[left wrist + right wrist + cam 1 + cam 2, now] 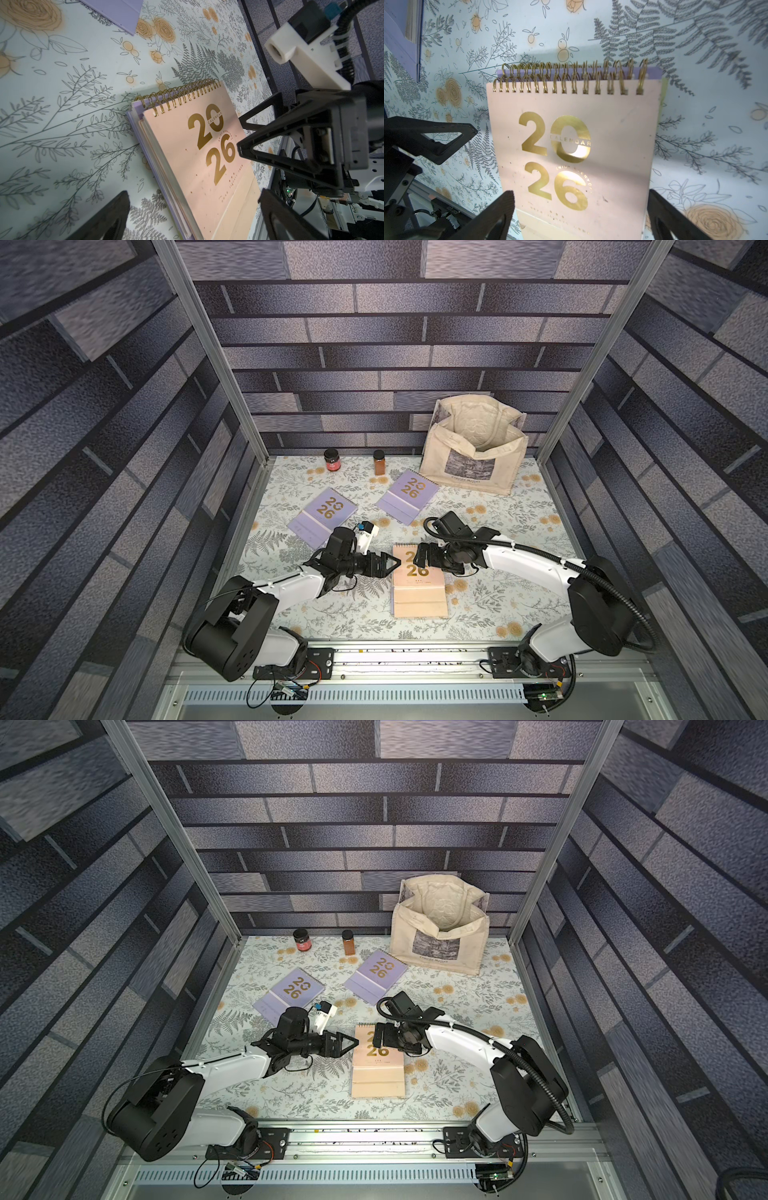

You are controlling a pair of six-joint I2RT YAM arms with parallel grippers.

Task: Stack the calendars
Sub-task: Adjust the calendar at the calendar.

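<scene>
**Top views.** The peach calendar [419, 593] lies flat on the floral surface [519, 585], towards the front and between the two arms. Its spiral edge points to the back wall. The left end effector [395, 566] is at the calendar's left edge. The right end effector [419, 556] is over its upper right part. Both are released, jaws spread, grasping nothing. Contact with the cover cannot be told from above.

Two more calendars lie apart farther back. The lilac calendar by the left wrist [322, 516] is one. The lilac calendar by the tote bag [407, 495] is the other, with the cream tote bag [473, 456] standing open behind it. A red-labelled jar [332, 460] and an amber jar [378, 462] stand at the back wall.

**Left wrist.** The peach calendar [207, 166] tops a stack, with the bottom lilac calendar [135, 116] showing under its spiral edge. The left end effector's fingers [108, 218] straddle the stack. The right end effector [241, 135] gapes beside the gold "2026".

**Right wrist.** The right end effector's fingers [500, 212] flank the peach cover without pinching it. A yellow-green sliver [663, 93] shows along one side, probably another calendar in the stack, though too little shows to be sure.
</scene>
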